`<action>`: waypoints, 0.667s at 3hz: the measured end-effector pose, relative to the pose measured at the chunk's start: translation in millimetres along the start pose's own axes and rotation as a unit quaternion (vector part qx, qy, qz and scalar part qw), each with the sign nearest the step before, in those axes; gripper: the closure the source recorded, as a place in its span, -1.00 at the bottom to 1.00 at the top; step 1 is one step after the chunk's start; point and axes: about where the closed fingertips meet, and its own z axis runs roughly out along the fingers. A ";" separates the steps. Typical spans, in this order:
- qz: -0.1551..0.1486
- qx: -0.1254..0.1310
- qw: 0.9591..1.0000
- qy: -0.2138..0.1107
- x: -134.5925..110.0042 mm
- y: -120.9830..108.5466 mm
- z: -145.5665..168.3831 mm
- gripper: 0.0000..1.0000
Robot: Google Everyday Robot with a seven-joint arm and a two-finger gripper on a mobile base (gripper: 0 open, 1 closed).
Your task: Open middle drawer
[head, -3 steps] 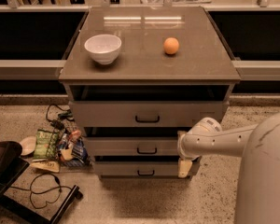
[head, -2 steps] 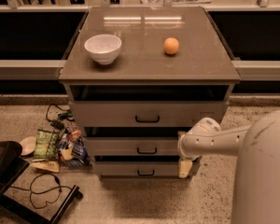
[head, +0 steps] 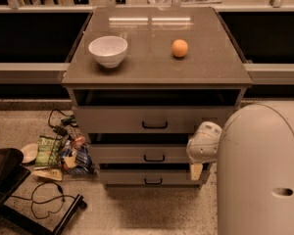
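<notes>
- Target is the middle drawer (head: 122, 153), the second of three grey fronts under the bench (head: 152, 65), a little below the centre of the frame. Its small black handle (head: 154, 157) sits in the middle of the front panel.
- End effector (head: 196, 169) is at the right end of this drawer front, centre-right of the frame, beside the big white robot body (head: 264, 175). It is well to the right of the handle and not on it. It is released, not clenched.
- Drawer looks to me not yet pulled out, so the step in hand is the approach to the handle.
- To do it well, I think the end effector should travel left along the front at the handle's height. It should not go up to the taller top drawer (head: 112, 119) or down to the bottom drawer (head: 122, 176), because the three handles stand in one column, close together.
- After a firm hold on the bar, the pull should go straight toward the lower edge of the frame, slowly. Then the tray should not jam, and the white bowl (head: 108, 50) and the orange (head: 180, 48) on the bench should not be shaken.
</notes>
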 end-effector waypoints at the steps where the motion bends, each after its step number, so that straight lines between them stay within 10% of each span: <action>1: 0.007 -0.006 1.000 -0.006 -1.3 6.3 9.7 -1.00; 2: 0.024 -0.018 0.999 -0.026 -3.4 20.5 19.8 -0.46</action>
